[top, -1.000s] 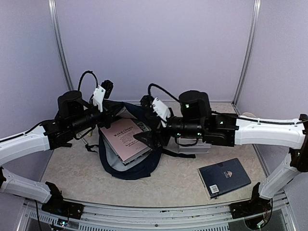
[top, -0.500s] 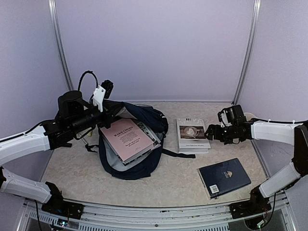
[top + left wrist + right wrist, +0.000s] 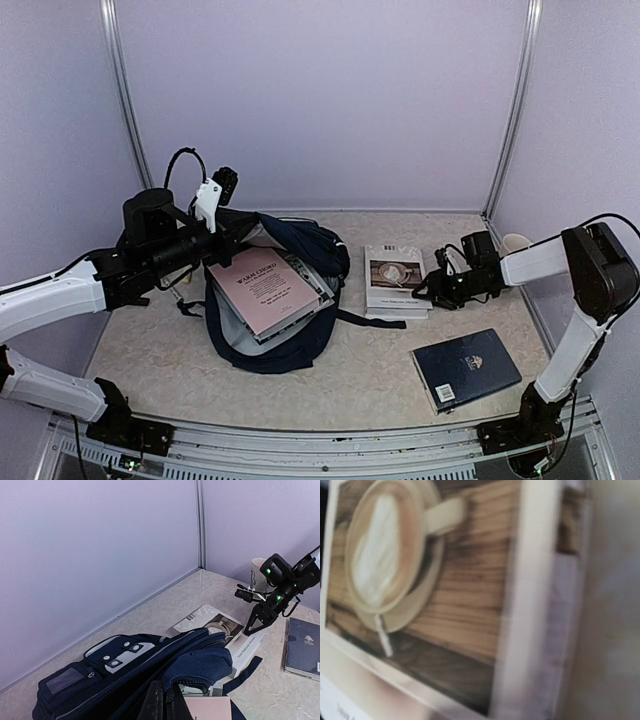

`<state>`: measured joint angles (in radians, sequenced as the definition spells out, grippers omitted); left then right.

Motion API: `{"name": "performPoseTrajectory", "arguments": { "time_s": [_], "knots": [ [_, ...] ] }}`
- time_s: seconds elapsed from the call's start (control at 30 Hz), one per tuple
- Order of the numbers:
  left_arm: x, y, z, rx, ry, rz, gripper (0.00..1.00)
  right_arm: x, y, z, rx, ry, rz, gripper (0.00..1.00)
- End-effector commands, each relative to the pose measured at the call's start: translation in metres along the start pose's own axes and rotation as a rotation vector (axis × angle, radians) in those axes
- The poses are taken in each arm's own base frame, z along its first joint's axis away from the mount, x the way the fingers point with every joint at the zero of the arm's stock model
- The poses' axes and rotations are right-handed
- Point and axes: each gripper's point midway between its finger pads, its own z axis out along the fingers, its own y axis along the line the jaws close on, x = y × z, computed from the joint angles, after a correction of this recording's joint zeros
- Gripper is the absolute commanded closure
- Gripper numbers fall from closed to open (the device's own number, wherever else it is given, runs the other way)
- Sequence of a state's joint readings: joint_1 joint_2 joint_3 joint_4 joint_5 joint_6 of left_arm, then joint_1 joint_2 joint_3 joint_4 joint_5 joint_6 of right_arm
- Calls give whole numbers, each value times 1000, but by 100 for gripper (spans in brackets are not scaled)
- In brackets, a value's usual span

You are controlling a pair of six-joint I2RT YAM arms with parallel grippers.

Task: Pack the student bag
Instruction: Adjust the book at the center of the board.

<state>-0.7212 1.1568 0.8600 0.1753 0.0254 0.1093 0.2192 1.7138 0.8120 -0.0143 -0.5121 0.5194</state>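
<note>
The student bag [image 3: 290, 345] lies open at centre-left, navy with a grey lining, and a pink book [image 3: 265, 288] rests in its mouth. My left gripper [image 3: 232, 240] is at the bag's upper rim. In the left wrist view its fingers [image 3: 156, 702] are pressed together on the bag's [image 3: 100, 680] fabric. A white book with a coffee picture [image 3: 398, 278] lies right of the bag. My right gripper [image 3: 422, 291] sits low at that book's right edge, jaws partly apart; its grip is unclear. The right wrist view shows only the book's cover [image 3: 420, 580], blurred, with no fingers.
A flat navy hardcover book [image 3: 466, 368] lies near the front right. A white cup [image 3: 514, 242] stands at the back right by the wall post. A black strap [image 3: 370, 320] trails from the bag just in front of the white book's near edge.
My right arm has pulled away from above the bag, swung right, and come down at the white book's right edge, its jaws narrowing. The left arm and bag have stayed put.
</note>
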Motion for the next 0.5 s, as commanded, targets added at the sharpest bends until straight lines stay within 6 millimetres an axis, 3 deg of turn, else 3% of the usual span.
{"name": "performPoseTrajectory", "arguments": {
  "time_s": [0.0,0.23,0.47],
  "knots": [
    [-48,0,-5,9,-139,5,100,-3,14,7,-106,10,18,63],
    [-49,-2,-5,17,-140,5,100,-2,20,6,-151,-6,28,99],
    [-49,-2,-5,17,-140,5,100,-17,46,-13,-214,-43,-23,100]
  ]
}}
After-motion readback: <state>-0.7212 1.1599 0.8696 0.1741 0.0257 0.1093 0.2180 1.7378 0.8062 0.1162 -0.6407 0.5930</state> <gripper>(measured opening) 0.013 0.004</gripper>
